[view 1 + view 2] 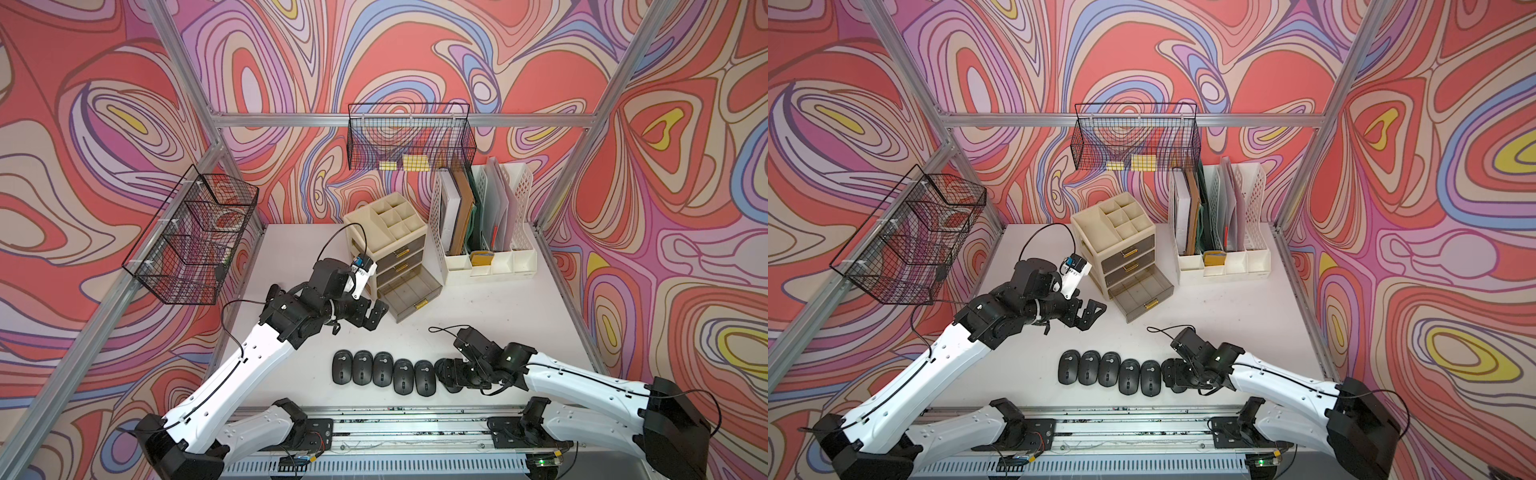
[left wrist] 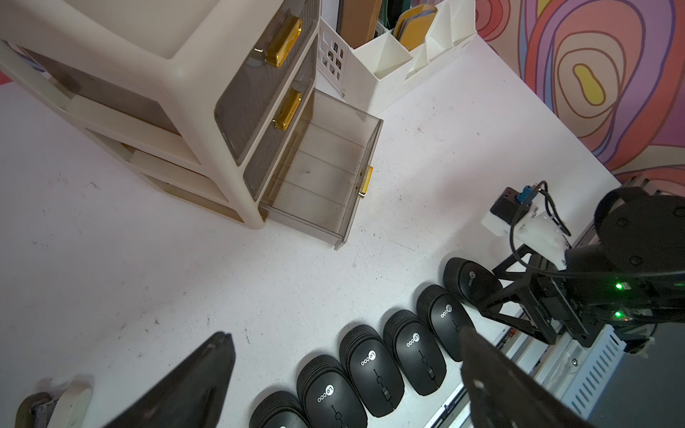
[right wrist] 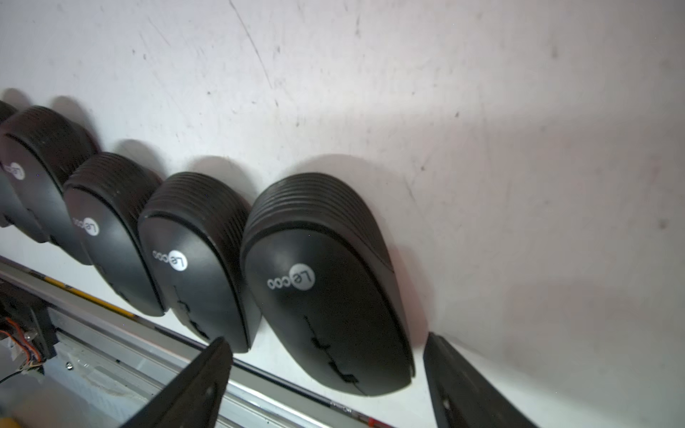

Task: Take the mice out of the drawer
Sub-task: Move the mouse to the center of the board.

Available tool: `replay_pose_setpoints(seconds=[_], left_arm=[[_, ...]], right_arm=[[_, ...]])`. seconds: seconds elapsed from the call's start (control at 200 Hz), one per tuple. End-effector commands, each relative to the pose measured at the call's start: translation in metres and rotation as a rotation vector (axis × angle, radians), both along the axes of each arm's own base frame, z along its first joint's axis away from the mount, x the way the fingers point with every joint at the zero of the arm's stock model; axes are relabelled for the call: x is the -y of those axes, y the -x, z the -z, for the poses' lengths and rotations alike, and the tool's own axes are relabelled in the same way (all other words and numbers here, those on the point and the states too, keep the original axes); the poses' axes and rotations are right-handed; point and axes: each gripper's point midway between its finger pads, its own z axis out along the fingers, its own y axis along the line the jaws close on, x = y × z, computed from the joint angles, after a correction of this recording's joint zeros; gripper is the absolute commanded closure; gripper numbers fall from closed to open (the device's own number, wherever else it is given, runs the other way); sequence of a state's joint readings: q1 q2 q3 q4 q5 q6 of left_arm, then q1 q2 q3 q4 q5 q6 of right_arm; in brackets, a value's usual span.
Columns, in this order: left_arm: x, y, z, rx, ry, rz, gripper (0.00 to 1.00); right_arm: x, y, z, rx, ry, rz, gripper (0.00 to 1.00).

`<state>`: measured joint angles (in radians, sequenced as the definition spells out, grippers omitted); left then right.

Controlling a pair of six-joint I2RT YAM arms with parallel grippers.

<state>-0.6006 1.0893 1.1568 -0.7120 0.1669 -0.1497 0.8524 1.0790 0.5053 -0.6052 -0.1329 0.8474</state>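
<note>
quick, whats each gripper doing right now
left gripper: open, holding nothing
right gripper: open, jaws either side of the end mouse, not gripping

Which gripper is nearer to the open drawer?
Left. The left gripper hangs just beside the front corner of the drawer; the right gripper is farther away, around the end mouse of the row.

Left arm (image 1: 232, 374) in from 7 o'clock, reaching toward 1. Left gripper (image 1: 376, 315) slanted down, jaws spread wide. Right arm (image 1: 582, 382) in from 4 o'clock, pointing toward 9. Right gripper (image 1: 446, 376) low, jaws parted.
</note>
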Motion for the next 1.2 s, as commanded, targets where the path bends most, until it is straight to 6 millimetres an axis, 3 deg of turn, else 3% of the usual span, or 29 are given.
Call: replay_pose_setpoints(seconds=[0.0, 0.561, 0.676, 0.846, 1.051, 1.197], left_arm=[[0.001, 0.0, 0.003, -0.016, 0.009, 0.004, 0.01], [0.0, -0.001, -0.001, -0.007, 0.023, -0.002, 0.01], [0.0, -0.002, -0.001, -0.005, 0.026, -0.006, 0.01], [0.005, -0.009, -0.014, -0.003, 0.082, 0.004, 0.01], [0.003, -0.029, -0.042, 0.007, 0.097, -0.031, 0.01], [-0.01, -0.055, -0.065, 0.032, 0.113, -0.107, 0.01]], right_arm=[[-0.013, 0.002, 0.001, -0.01, -0.068, -0.017, 0.14], [-0.016, 0.016, -0.003, -0.061, -0.121, -0.038, 0.16], [-0.008, 0.013, -0.003, -0.044, -0.074, -0.027, 0.15], [0.008, -0.012, -0.02, 0.074, 0.027, 0.053, 0.12], [-0.024, -0.053, -0.06, 0.25, -0.114, 0.089, 0.13], [-0.039, -0.082, -0.084, 0.342, -0.229, 0.228, 0.28]])
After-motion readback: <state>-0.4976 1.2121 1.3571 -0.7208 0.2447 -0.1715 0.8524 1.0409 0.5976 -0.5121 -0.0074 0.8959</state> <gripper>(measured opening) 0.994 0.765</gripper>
